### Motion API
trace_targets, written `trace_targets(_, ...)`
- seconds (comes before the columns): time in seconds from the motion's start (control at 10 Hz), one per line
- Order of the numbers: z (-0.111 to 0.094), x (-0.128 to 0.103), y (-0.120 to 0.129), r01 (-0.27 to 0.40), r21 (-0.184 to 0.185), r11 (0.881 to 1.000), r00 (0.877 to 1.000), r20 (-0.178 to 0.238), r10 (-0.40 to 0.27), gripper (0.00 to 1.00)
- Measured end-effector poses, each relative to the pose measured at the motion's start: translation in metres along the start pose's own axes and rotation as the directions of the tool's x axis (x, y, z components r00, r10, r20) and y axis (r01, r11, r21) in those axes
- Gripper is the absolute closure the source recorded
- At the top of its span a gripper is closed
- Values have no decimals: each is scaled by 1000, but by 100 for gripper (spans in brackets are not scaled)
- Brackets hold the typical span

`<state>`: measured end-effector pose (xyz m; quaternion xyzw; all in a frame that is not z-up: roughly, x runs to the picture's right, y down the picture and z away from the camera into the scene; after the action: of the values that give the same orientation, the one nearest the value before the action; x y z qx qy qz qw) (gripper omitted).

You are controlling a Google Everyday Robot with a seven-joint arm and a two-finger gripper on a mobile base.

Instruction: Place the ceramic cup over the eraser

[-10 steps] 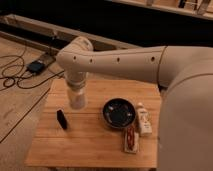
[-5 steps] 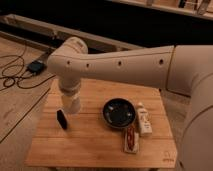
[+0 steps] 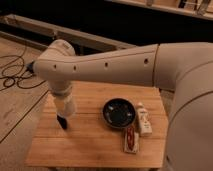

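Note:
The white ceramic cup (image 3: 66, 108) hangs at the end of my arm near the wooden table's (image 3: 90, 146) left edge. My gripper (image 3: 63, 99) is shut on the cup from above and is mostly hidden by the wrist. The black eraser (image 3: 62, 122) stands on the table directly under the cup. The cup's lower edge overlaps the eraser's top, and I cannot tell whether they touch.
A black round bowl (image 3: 119, 113) sits at the table's middle right. A white bottle-shaped item (image 3: 144, 122) lies beside it, with a red and white packet (image 3: 130, 140) in front. Cables (image 3: 12, 76) lie on the floor to the left. My arm spans the table from the right.
The arm has carried the cup left, from beside the eraser to right above it. The eraser, bowl and other items have not moved.

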<state>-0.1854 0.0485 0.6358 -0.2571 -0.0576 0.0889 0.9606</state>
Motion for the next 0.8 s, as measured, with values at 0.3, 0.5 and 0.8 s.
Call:
trace_targets(0.3,3,-9,4,37,-12,999,999,-10,-37,100)
trace_targets(0.5,6,-12,7,51,-17,999,999,-15,-51,100)
trace_targets(0.8,14,-21,12,73,-19,997,997,-7,-73,100)
